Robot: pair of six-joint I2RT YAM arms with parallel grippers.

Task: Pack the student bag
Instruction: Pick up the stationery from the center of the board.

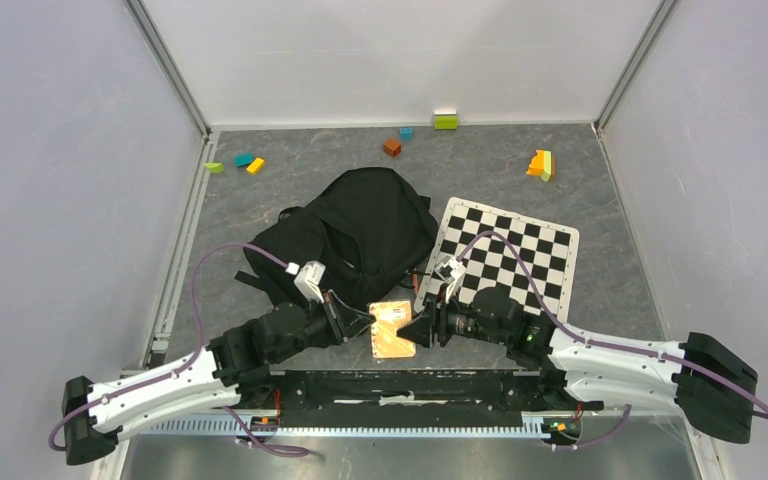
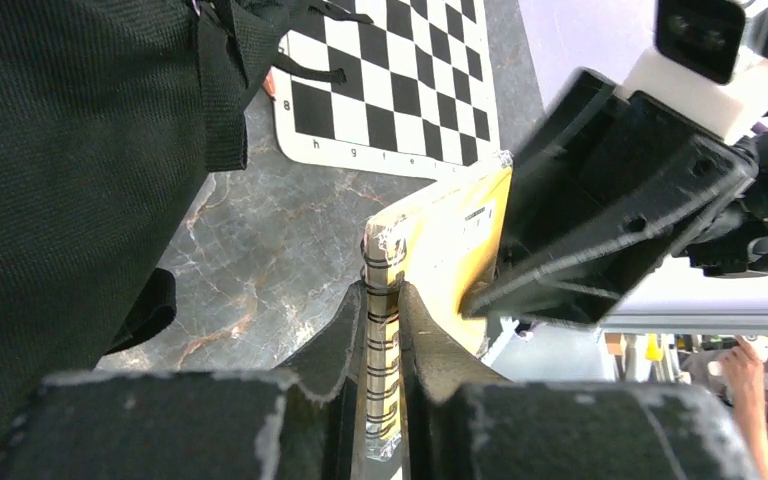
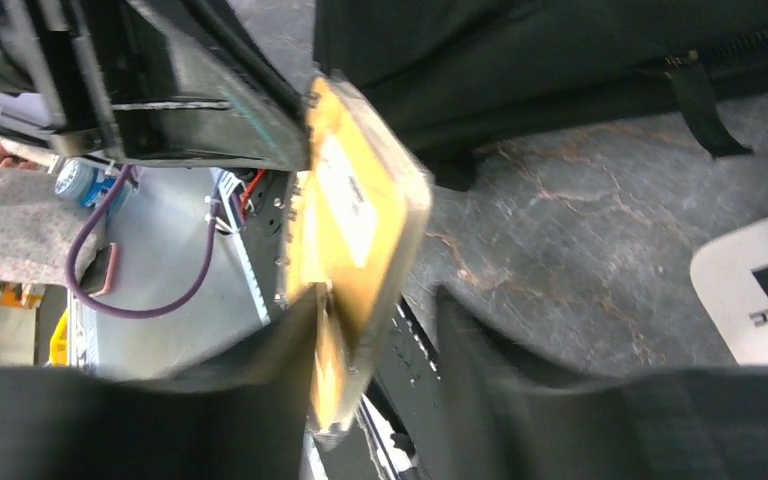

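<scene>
The student bag, a large black fabric backpack, lies slumped in the middle of the table and also shows in the left wrist view and the right wrist view. In front of it a yellow-orange spiral notebook hangs above the table. My left gripper is shut on its wire spine. My right gripper is open around the notebook's opposite edge. One finger lies against the cover, and the other stands well apart from it.
A black-and-white checkered board lies right of the bag. Small coloured blocks sit along the back: blue and yellow, brown, green, orange. The arms' base rail runs just below the notebook.
</scene>
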